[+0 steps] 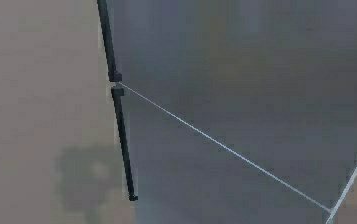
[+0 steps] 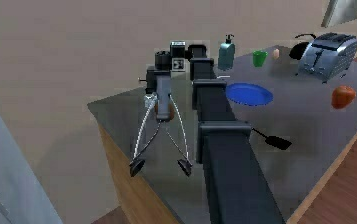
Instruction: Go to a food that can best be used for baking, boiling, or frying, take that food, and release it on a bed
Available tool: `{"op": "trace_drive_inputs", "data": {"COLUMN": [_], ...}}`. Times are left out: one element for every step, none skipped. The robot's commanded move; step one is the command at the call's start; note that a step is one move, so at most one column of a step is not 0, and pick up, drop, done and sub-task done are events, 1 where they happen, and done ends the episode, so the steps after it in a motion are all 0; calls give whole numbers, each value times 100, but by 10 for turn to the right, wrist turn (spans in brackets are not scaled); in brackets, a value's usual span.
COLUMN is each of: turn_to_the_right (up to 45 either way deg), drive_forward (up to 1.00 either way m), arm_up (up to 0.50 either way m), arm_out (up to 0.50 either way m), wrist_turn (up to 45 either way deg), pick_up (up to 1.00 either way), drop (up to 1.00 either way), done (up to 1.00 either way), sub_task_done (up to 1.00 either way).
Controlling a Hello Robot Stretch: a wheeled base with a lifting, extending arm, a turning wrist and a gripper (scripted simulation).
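My arm (image 2: 221,150) rises as a dark bar over a grey countertop (image 2: 116,112) in the arm side view. The gripper (image 2: 161,167) hangs left of it, its two thin fingers (image 2: 141,150) spread over bare countertop near the counter's front corner. It holds nothing. A small pale orange rounded thing (image 2: 276,54) lies far back on the counter, between a green cup (image 2: 259,59) and a toaster (image 2: 326,55). A red-orange rounded thing (image 2: 343,97) sits at the counter's right side. Both are well away from the gripper.
On the counter are a blue plate (image 2: 249,94), a black spatula (image 2: 271,138) and a teal soap bottle (image 2: 227,53). In the forward view a grey panel (image 1: 236,90) with a dark upright handle (image 1: 117,100) stands very close, with beige wall (image 1: 36,80) to its left.
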Motion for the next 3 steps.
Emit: {"op": "trace_drive_inputs", "data": {"turn_to_the_right": [0, 0, 0], "drive_forward": [0, 0, 0], "arm_up": [0, 0, 0], "arm_out": [0, 0, 0], "wrist_turn": [450, 450, 450], "pick_up": [0, 0, 0], "drop": [0, 0, 0], "done": [0, 0, 0], "sub_task_done": [0, 0, 0]}}
